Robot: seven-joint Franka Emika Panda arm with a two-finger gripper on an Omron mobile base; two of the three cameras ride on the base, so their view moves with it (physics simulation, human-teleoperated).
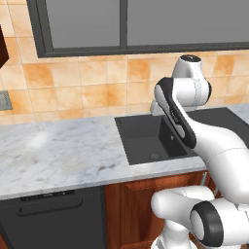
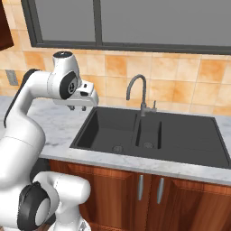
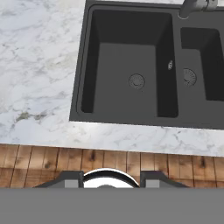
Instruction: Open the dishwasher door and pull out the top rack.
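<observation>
The dishwasher door (image 1: 53, 221) is a matte-black panel under the marble counter at the lower left. It stands closed, with its bar handle (image 1: 48, 207) and control strip (image 1: 46, 196) along the top edge. The top rack is hidden behind the closed door. My gripper (image 2: 77, 108) hangs above the counter by the left rim of the sink, fingers pointing down. It is open, with nothing between the fingertips (image 3: 72, 179). It is well above and to the right of the door.
A black double sink (image 2: 85, 128) (image 1: 122, 133) (image 3: 118, 92) with a grey tap (image 2: 135, 88) is set in the marble counter (image 1: 58, 151). Reddish-brown cabinet doors (image 1: 141, 204) (image 2: 135, 189) stand below it. My own arm fills the right of the left base view.
</observation>
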